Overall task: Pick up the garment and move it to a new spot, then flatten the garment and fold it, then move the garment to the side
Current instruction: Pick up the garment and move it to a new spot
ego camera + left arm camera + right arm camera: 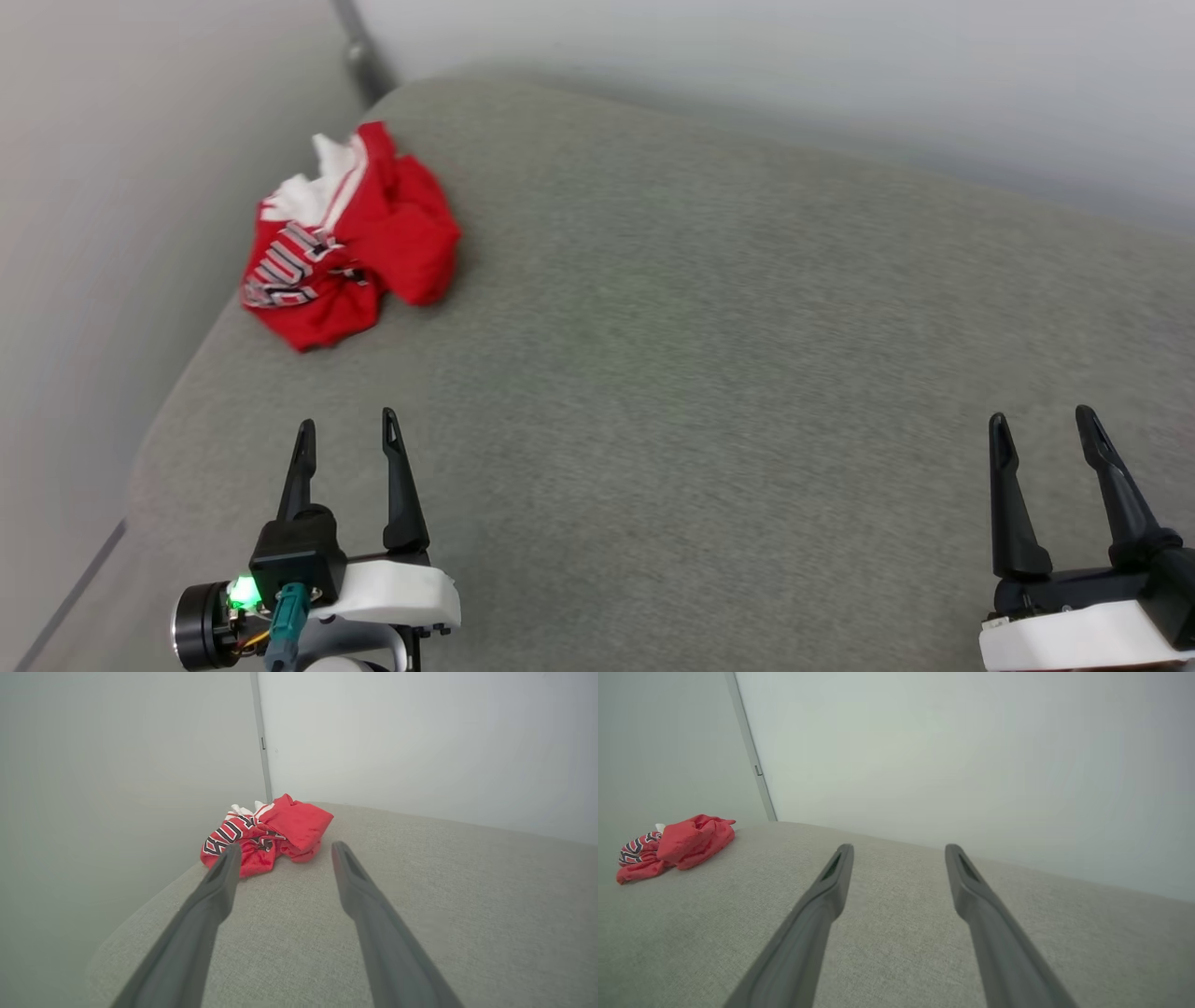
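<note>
The garment (350, 243) lies crumpled in a heap at the far left corner of the grey cushioned surface (700, 392): red cloth with a white part and black, white-outlined lettering. My left gripper (347, 425) stands open at the lower left, well short of the heap, with nothing between its fingers. In the left wrist view the garment (266, 833) sits ahead, just past the open left gripper (285, 851). My right gripper (1041, 420) is open and empty at the lower right. In the right wrist view the garment (677, 844) lies far left of the right gripper (899, 849).
Pale walls (112, 187) close in the surface on the left and at the back, meeting at a dark vertical seam (359, 51) in the corner behind the garment. The surface's rounded left edge (168, 411) drops off beside my left gripper.
</note>
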### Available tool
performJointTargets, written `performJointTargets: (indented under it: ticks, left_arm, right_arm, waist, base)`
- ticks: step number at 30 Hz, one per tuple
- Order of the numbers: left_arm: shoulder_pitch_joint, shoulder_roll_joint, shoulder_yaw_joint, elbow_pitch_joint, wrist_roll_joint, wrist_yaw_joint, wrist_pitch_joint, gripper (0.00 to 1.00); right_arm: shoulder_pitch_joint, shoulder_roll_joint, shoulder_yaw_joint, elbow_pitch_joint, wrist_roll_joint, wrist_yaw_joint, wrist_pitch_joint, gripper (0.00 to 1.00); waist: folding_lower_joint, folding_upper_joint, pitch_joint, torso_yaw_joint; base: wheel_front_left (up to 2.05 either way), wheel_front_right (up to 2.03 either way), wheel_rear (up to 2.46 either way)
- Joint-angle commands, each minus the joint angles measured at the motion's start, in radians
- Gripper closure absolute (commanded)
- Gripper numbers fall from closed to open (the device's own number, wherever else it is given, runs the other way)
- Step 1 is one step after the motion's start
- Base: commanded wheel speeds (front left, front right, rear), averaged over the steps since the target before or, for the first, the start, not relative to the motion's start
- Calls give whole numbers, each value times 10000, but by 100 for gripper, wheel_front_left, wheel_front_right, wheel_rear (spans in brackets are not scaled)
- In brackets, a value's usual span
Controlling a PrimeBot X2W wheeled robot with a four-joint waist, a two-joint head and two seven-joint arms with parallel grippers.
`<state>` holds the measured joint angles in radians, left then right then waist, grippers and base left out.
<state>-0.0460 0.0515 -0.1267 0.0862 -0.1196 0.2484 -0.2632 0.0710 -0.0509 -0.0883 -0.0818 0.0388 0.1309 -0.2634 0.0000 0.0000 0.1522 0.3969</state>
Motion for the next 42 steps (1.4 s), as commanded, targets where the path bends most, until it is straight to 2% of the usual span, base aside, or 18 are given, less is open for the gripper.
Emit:
performJointTargets:
  ticks: [1,8,20,27,34,39,42]
  left_arm:
    - [43,-17,4,-40,-44,51,-24,0]
    - [190,-14,12,-124,-314,270,-24,0]
    - [525,-13,318,-497,-595,705,-24,0]
    - [282,-15,136,-286,-391,328,-24,0]
    - [157,-13,258,-181,-231,202,-24,0]
    - [-363,1,699,-22,81,-92,-26,0]
    - [-1102,275,1243,-10,342,-387,-26,0]
  right_arm:
    - [-19,14,-5,-48,-63,-5,-21,0]
    - [56,15,91,-125,-341,-5,-21,0]
    - [-399,10,638,67,-639,-5,-21,0]
    - [-106,11,49,-30,-502,-5,-21,0]
    - [-101,13,-46,-104,-419,-5,-23,0]
    - [-169,13,-10,-156,-460,-5,-21,0]
    - [-406,12,39,-257,-593,-5,-23,0]
  waist:
    - [0,0,61,557]
    - [0,0,159,1527]
    - [0,0,379,1636]
    - [0,0,83,1509]
    - [0,0,76,931]
    - [0,0,261,743]
    - [0,0,552,614]
  base:
    - [0,0,0]
    - [0,0,0]
    - [0,0,0]
    - [0,0,0]
    - [0,0,0]
    - [0,0,0]
    - [0,0,0]
